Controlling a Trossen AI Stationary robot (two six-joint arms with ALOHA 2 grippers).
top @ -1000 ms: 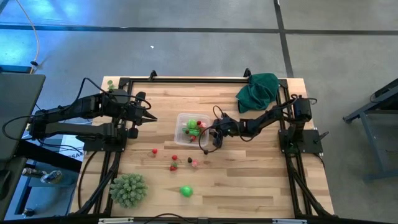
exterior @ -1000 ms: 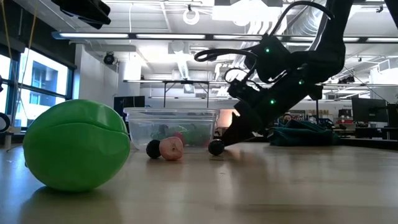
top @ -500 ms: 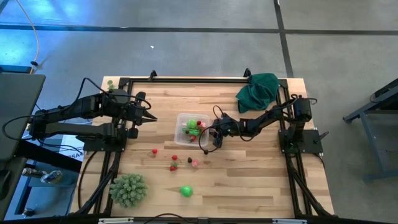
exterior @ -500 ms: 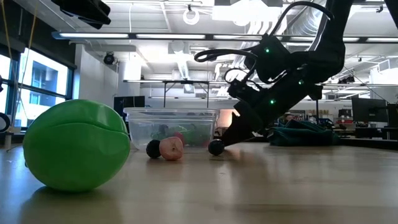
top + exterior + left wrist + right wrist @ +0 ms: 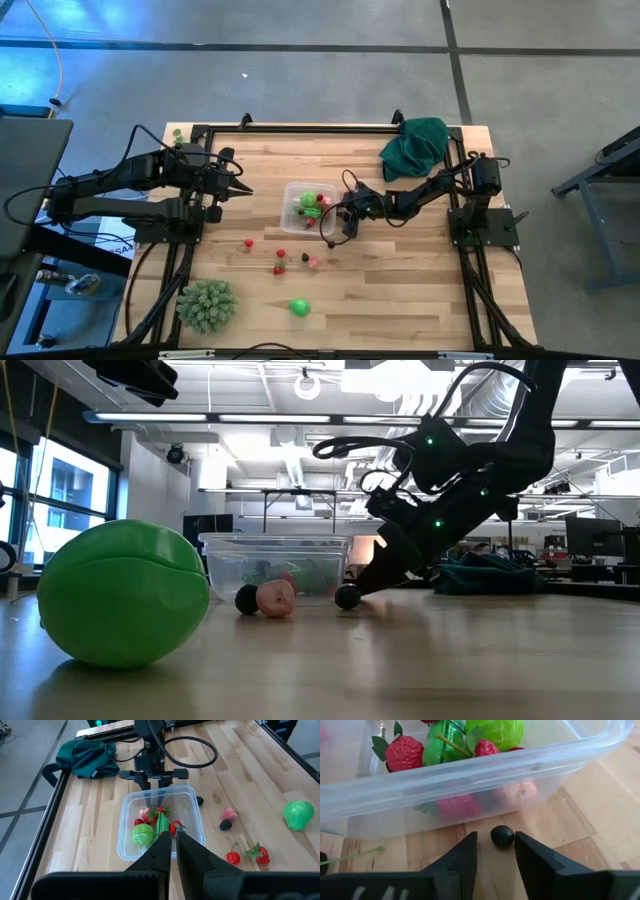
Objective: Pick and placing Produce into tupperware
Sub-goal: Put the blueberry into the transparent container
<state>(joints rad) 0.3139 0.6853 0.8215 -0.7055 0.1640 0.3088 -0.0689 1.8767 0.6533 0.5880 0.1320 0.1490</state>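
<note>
Table: wooden table (image 5: 400, 270), loose produce scattered.
Right claw (image 5: 495, 851): fingers apart, narrowing slightly around dark berry (image 5: 502, 836); tupperware (image 5: 470, 785) just beyond.
Left claw (image 5: 170, 840): closed, waiting.
Meaning: grasp seemingly beginning.

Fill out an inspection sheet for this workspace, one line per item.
Surface: wooden table, black frame along its edges.
Job's things: clear tupperware mid-table holds red and green produce; small dark piece lies on the wood just outside its wall; more pieces and a green fruit loose in front.
Clutter: spiky pale-green ball, dark green cloth.
Grippers: right gripper low at the table, fingers either side of the dark piece, not closed on it; left gripper shut, empty, waiting left of the container.
Cables: black loop on the right arm.
Surroundings: grey floor, workshop behind; nobody seen.
</note>
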